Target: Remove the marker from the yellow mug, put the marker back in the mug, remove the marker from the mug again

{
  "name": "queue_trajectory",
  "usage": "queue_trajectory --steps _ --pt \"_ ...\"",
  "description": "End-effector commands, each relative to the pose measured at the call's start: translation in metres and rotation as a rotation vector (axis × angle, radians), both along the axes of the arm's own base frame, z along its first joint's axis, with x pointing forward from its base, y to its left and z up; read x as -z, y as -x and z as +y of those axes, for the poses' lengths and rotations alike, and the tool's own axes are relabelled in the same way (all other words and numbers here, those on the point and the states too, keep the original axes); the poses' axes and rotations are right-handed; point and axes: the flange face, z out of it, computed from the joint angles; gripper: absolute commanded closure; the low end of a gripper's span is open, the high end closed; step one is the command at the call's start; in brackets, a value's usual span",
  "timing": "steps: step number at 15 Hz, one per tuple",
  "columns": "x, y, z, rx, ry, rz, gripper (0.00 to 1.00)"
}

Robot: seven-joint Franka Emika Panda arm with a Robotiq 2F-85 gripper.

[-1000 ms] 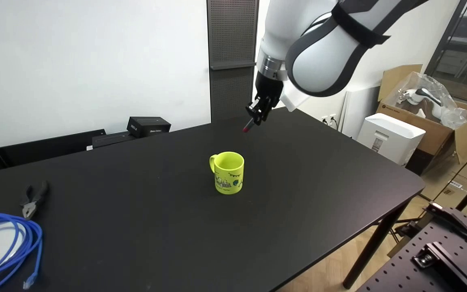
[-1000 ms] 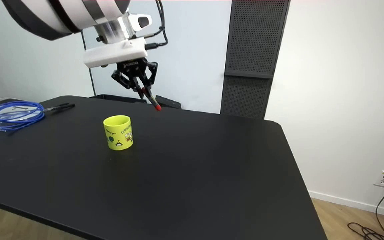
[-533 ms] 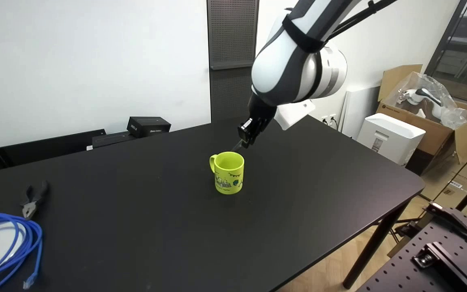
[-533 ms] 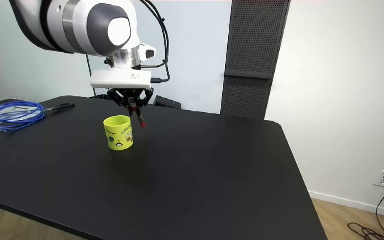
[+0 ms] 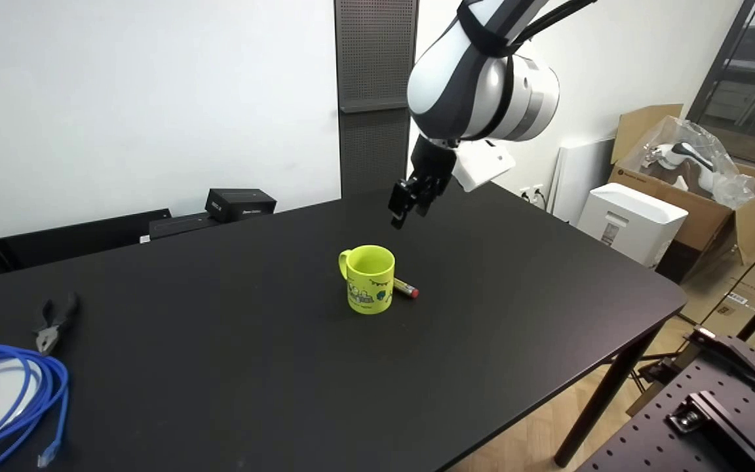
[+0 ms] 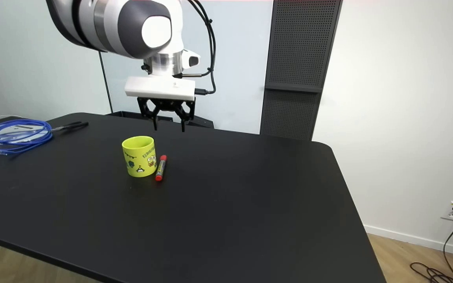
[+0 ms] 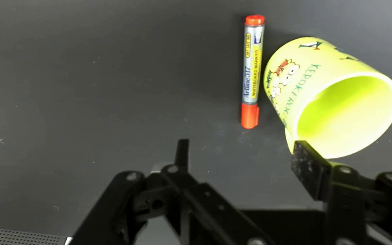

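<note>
Lying beside yellow mug (image 6: 140,158), "Artline 517" marker (image 7: 252,71)

The mug (image 6: 139,157) looks smooth, marker (image 7: 252,71) plastic, table (image 6: 246,204) matt.

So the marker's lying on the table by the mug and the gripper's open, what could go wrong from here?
The marker lies very close beside the mug, so the open gripper could bump the mug when reaching for the marker.
The marker looks round and rests loose on the table, so a light nudge might roll it.
It also lies flat while the mug stands upright, so it may not go in cleanly unless tilted first.
</note>
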Motion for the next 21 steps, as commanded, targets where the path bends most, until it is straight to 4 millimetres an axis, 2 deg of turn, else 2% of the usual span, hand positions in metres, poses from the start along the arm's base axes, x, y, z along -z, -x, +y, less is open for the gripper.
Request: queue_trajectory --steps 1,4,8,12,15,18,21 --pt "-0.021 0.008 -0.011 0.094 0.051 0.028 0.0" --pt "-0.034 0.019 -0.028 0.19 0.152 0.121 0.0" --pt "-0.037 0.029 -0.015 0.209 0.247 0.24 0.0" --pt "-0.016 0.027 -0.001 0.147 0.275 0.327 0.0" --pt "0.004 0.016 0.007 0.07 0.265 0.346 0.0" --pt "0.026 -0.002 0.004 0.006 0.263 0.356 0.0" --pt "0.031 -0.014 0.003 -0.01 0.278 0.325 0.0"
